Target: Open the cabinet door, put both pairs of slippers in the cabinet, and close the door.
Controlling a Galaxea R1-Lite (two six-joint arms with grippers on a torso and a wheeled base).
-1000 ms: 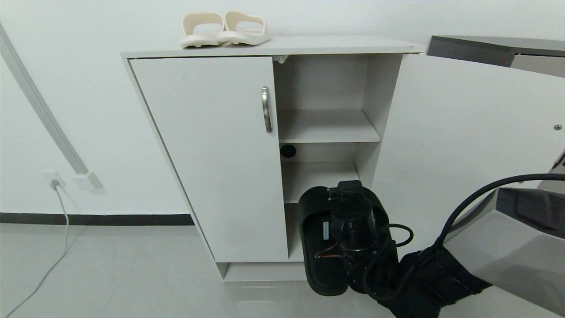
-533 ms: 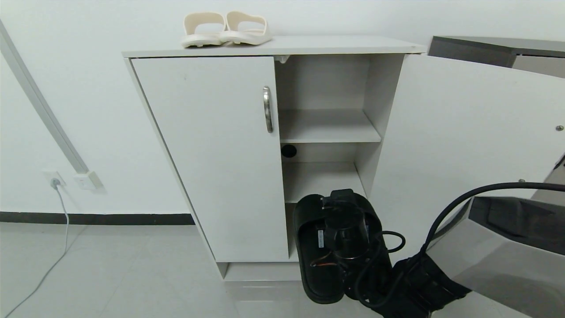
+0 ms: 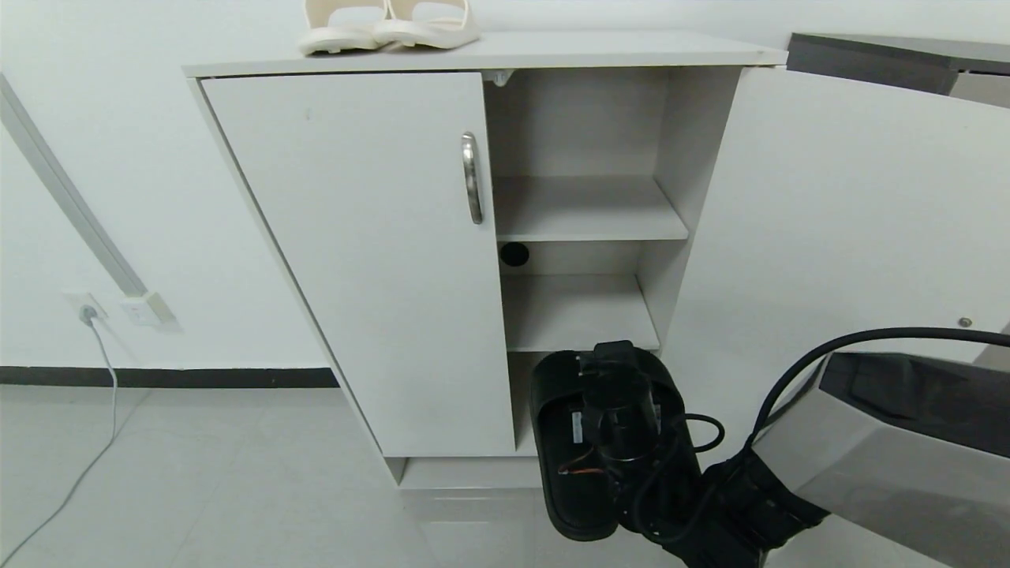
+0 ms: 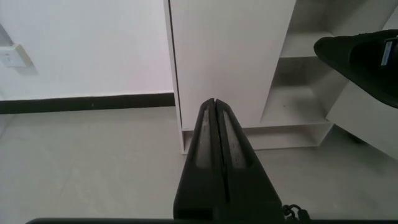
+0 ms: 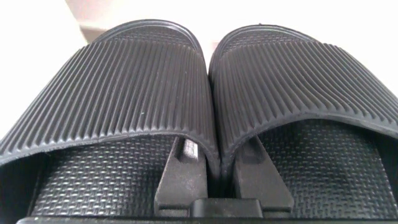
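The white cabinet (image 3: 355,237) stands against the wall with its right door (image 3: 828,237) swung open and its left door shut. A cream pair of slippers (image 3: 387,28) lies on the cabinet top. My right gripper (image 3: 623,410) is shut on the black pair of slippers (image 3: 572,450), held low in front of the bottom compartment. In the right wrist view the fingers (image 5: 180,177) pinch the two inner strap edges of the black slippers (image 5: 137,87) together. My left gripper (image 4: 214,124) is shut on nothing, low over the floor, facing the cabinet (image 4: 230,56) and the black slippers (image 4: 367,59).
Two bare shelves (image 3: 584,209) show inside the open half. A wall socket with a cable (image 3: 87,312) and a slanted grey conduit (image 3: 63,197) are to the left. A grey unit (image 3: 884,55) stands behind the open door. Bare tiled floor (image 3: 197,489) lies at the left.
My right gripper has lowered the black slippers a little in front of the cabinet. The head camera has shifted, so the cabinet sits higher and larger in the picture.
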